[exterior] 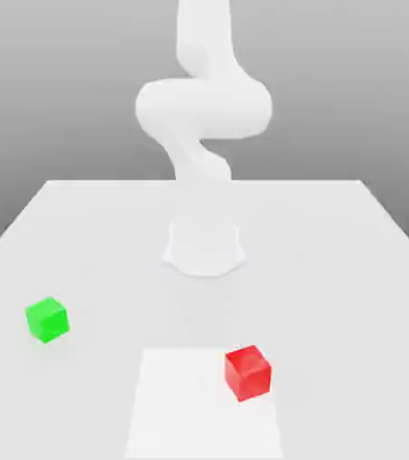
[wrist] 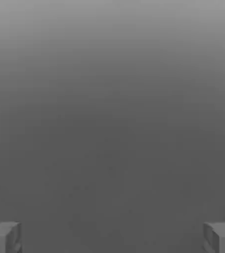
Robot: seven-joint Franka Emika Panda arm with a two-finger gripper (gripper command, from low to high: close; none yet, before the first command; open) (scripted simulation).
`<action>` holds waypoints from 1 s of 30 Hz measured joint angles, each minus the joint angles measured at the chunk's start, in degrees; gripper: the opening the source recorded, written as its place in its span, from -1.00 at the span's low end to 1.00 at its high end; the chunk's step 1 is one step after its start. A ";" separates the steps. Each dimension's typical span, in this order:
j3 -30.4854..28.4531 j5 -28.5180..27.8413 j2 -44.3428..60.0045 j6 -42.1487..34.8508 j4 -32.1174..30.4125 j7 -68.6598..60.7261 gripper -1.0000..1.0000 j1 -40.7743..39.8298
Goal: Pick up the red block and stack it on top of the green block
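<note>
The surface (exterior: 333,269) is wide and almost bare. The red block (exterior: 247,372) and the green block (exterior: 46,319) stand well apart, so there is open room on all sides of each and nothing over their tops. The only big obstacle is the arm (exterior: 203,117), rising from its base (exterior: 204,247) at the middle. Between the wide-apart fingertips (wrist: 3,237) of the gripper (wrist: 112,238) nothing stands.
</note>
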 joint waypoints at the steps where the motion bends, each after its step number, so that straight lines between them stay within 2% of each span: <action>1: -0.13 -0.20 2.31 1.36 -1.34 -0.58 0.00 0.64; 19: 1.26 0.04 40.34 24.22 -23.29 -13.03 0.00 7.01; 25: 0.85 -0.82 52.80 34.44 -22.73 -12.95 0.00 7.40; 26: 0.70 -0.92 54.59 35.97 -22.48 -12.88 -1.00 7.52; 30: 0.72 -1.02 54.59 35.94 -22.48 -12.78 -1.00 7.50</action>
